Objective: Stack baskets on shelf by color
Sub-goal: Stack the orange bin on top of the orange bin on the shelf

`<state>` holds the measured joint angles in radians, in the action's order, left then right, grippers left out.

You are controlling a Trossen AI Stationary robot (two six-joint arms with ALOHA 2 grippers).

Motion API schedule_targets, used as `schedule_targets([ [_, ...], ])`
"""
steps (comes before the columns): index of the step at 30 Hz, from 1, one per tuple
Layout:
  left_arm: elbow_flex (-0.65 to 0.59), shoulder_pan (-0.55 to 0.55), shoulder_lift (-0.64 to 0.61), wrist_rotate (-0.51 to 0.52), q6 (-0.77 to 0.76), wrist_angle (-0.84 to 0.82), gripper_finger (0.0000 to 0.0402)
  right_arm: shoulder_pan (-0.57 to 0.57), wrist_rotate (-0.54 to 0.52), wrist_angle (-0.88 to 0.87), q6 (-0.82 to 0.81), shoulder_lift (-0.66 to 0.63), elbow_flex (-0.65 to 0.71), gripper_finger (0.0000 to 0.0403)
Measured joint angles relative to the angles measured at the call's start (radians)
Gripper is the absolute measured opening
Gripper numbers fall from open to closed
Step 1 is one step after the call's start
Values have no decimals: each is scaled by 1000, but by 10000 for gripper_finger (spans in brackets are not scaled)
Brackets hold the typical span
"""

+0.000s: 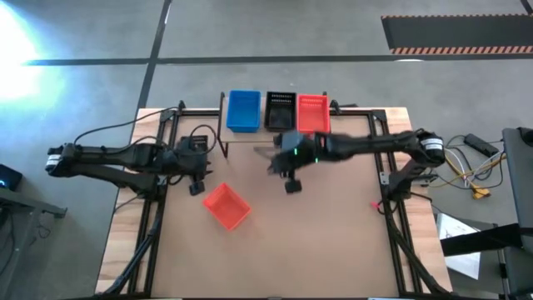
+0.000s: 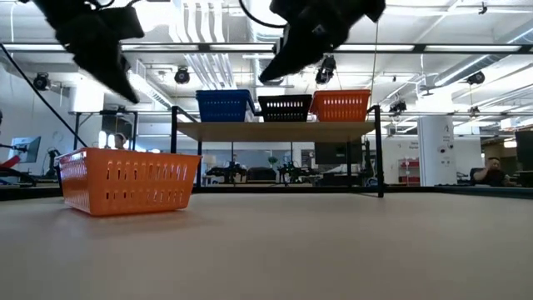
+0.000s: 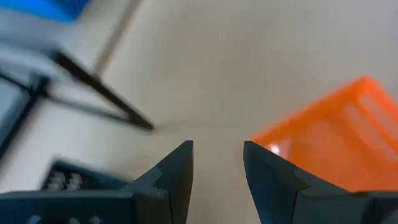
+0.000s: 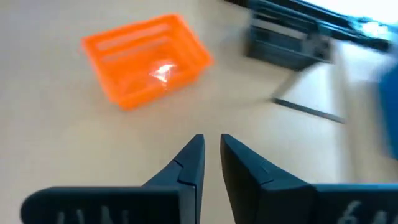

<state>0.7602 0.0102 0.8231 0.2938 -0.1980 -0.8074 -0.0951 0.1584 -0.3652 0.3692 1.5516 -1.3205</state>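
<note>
Orange basket (image 1: 226,205) alone on table; left gripper (image 3: 217,163) beside it, parted, empty; right gripper (image 4: 211,155) nearly closed, empty.

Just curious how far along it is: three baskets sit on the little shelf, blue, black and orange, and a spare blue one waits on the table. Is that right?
Not quite. The spare basket on the table is orange, not blue, as the high view shows. The rest holds: the shelf carries a blue basket, a black basket and an orange basket.
</note>
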Motion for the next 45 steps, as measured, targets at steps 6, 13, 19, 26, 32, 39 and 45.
schedule_targets([
  [6,-50,154,26,-1,-288,-194,125,137,1,198,-96,45,133,45],
  [13,-178,311,77,59,-649,-183,125,234,-1,411,-161,165,145,47],
  [19,-274,319,182,91,-629,85,125,261,-29,394,-141,296,19,91],
  [26,-267,317,369,233,-394,499,125,268,-53,121,-6,413,-173,148],
  [32,-210,291,510,347,-204,687,125,270,-19,-115,44,468,-280,153],
  [39,-136,273,544,450,-178,687,125,276,-3,-158,-4,413,-282,128],
  [45,-124,329,498,462,-185,686,125,318,-4,-162,-63,362,-281,117],
])
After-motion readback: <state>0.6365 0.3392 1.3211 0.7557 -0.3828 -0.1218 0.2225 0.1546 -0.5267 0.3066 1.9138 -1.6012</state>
